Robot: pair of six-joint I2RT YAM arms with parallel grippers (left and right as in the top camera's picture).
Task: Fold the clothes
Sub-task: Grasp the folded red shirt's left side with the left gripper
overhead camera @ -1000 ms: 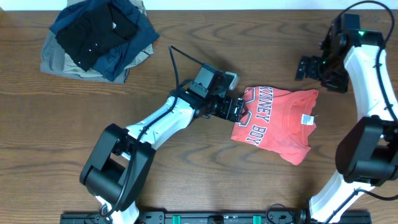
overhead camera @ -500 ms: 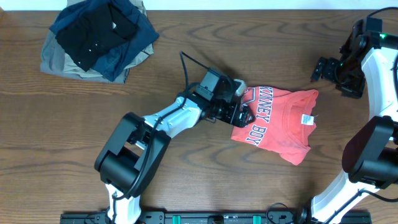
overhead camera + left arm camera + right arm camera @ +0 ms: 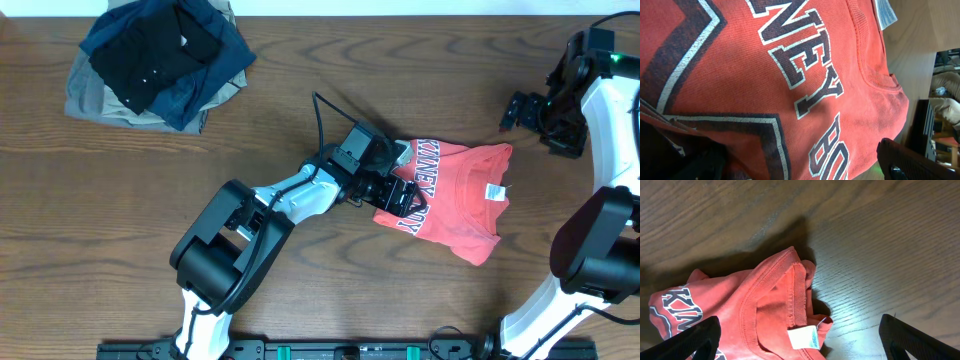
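A coral-red short-sleeved cotton T-shirt point(image 3: 455, 205) lay rumpled on the brown wooden table point(image 3: 300, 120), right of centre, with its collar toward the right. Its large white-outlined lettering point(image 3: 805, 75) read "NEY" above "BO" in the left wrist view, and the right wrist view caught "KIN". The white neck label point(image 3: 803, 339) carried print too small to read. The left gripper point(image 3: 397, 192) sat over the shirt's left edge, jaws wide apart. The right gripper point(image 3: 512, 110) hung well away at the table's right, jaws also apart and empty.
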